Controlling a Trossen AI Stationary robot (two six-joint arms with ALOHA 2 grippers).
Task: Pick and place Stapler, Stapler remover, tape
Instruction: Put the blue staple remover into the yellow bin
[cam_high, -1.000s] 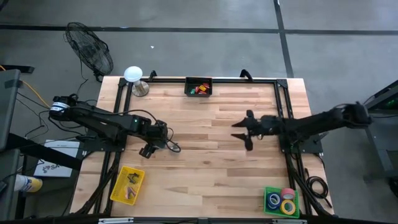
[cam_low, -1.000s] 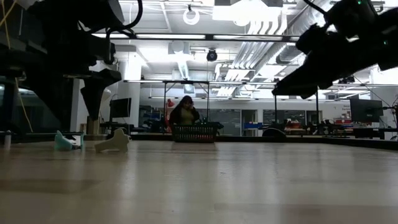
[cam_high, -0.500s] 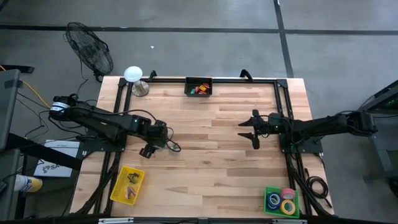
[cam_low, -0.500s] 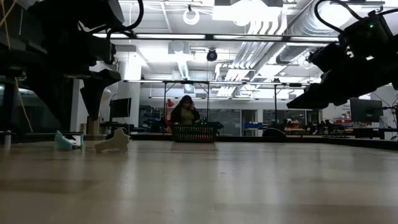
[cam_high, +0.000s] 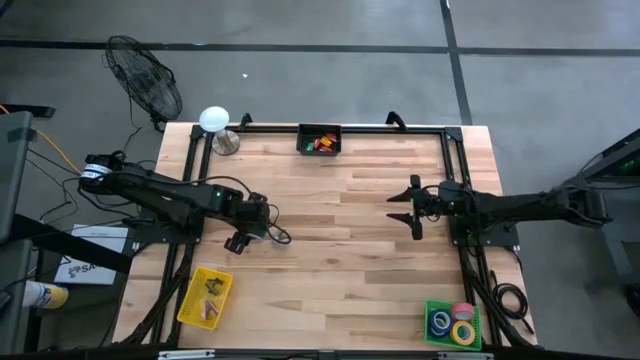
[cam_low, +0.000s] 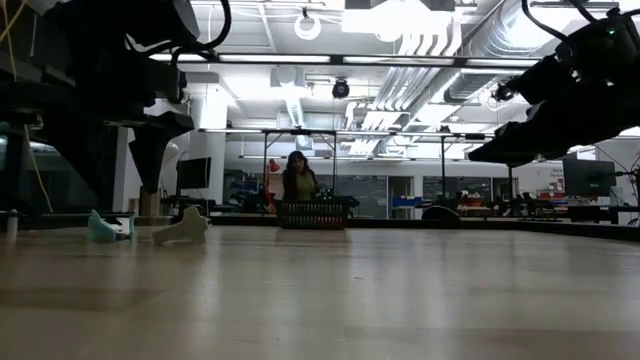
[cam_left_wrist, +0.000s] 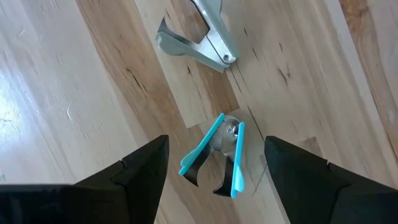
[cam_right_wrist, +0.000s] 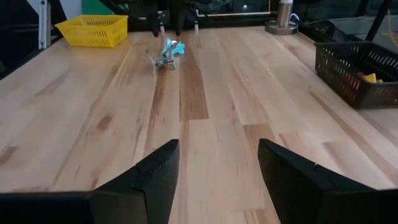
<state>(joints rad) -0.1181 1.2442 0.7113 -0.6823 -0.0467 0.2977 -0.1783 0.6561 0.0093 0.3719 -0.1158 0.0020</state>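
Observation:
In the left wrist view a blue-handled stapler remover (cam_left_wrist: 217, 158) lies on the wood between my left gripper's open fingers (cam_left_wrist: 214, 177), which hover above it pointing down. A silver stapler remover (cam_left_wrist: 199, 34) lies just beyond it. From above, my left gripper (cam_high: 255, 228) is left of the table's middle. My right gripper (cam_high: 410, 208) is open and empty, in the air right of the middle. The tape rolls (cam_high: 452, 322) sit in a green basket at the near right corner. Small coloured pieces (cam_high: 320, 143) lie in a black basket.
A yellow basket (cam_high: 205, 297) with small pieces stands near the left near corner, the black basket (cam_high: 320, 138) at the far edge, the green basket (cam_high: 433, 338) at the near right. A white lamp (cam_high: 214, 120) sits at the far left corner. Bare wood lies between the arms. A person (cam_low: 298, 182) is in the room beyond.
My right gripper has drawn back toward the table's right edge, staying open and empty. The left arm and both stapler removers have kept still.

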